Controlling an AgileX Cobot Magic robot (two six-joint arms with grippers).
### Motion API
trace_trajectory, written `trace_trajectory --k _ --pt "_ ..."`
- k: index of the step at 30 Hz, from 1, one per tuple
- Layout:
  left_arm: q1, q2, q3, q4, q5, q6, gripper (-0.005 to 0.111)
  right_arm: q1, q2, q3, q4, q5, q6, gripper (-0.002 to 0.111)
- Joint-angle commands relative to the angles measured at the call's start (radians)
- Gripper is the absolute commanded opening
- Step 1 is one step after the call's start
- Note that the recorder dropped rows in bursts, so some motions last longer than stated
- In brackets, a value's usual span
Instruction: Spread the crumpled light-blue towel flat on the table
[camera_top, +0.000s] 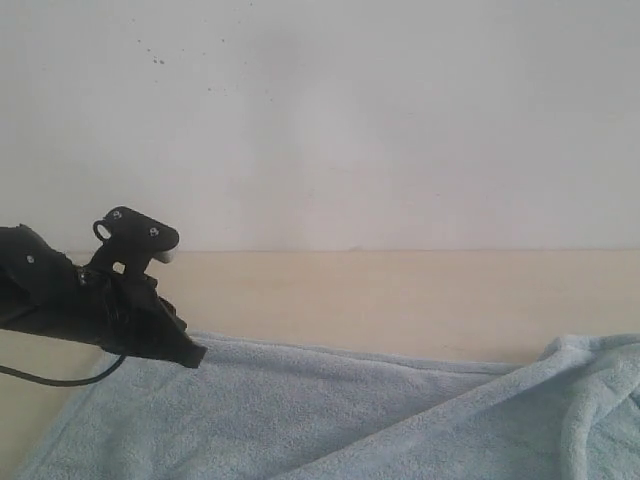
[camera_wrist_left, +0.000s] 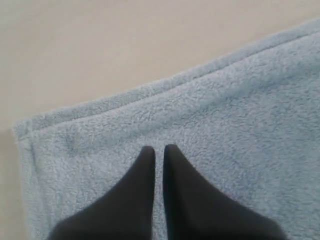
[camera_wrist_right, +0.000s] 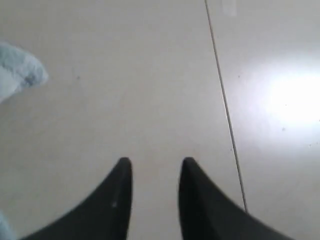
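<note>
Over the left end of the towel (camera_top: 300, 420), that's where my left gripper (camera_wrist_left: 159, 149) hangs; fingers (camera_wrist_left: 142, 175) pinched nearly together, only a thin slit between them, nothing caught in it as far as I can see; tips point at the fluffy pile, hemmed edge (camera_wrist_left: 150, 95) just beyond them, a corner (camera_wrist_left: 22, 131) near; whether the tips touch the cloth I can't tell.

Ext. view: towel runs long-ways across the near part of the table (camera_top: 400, 300), side to side; left part lies fairly flat; right part rises in a folded ridge (camera_top: 590, 385), so that's the bit not yet spread, I'd say.

Right gripper (camera_wrist_right: 155, 165): fingers well apart, holding nothing; under it only a pale bare surface with a thin dark line (camera_wrist_right: 225, 110); a scrap of blue towel (camera_wrist_right: 20, 70) sits at the frame edge, apart from the tips; this gripper doesn't show in the ext. view at all.

So the move turns on this: the leftover fold lies toward the right arm's side, well apart from the left gripper; right arm is probably the nearer one for it, though it must first come in over the cloth; the pull would prob. go outward along the towel's long axis.

Count: 1 towel; 1 table; 2 grippers, 1 near-closed, 1 spread; 1 arm (camera_top: 90, 300) in the ext. view.
</note>
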Motion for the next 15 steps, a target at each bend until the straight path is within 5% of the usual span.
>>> trace_trajectory --k 1,8,15 --pt "0.024 0.093 -0.006 0.04 -0.048 0.009 0.004 -0.006 -0.087 -0.004 0.34 0.102 -0.315 0.001" --pt "0.115 0.236 -0.16 0.02 0.091 -0.132 0.004 -0.006 -0.167 -0.004 0.912 0.236 -0.688 0.0" --pt "0.149 0.31 -0.222 0.012 0.131 -0.132 0.004 -0.006 -0.206 0.006 1.096 0.245 -0.814 0.0"
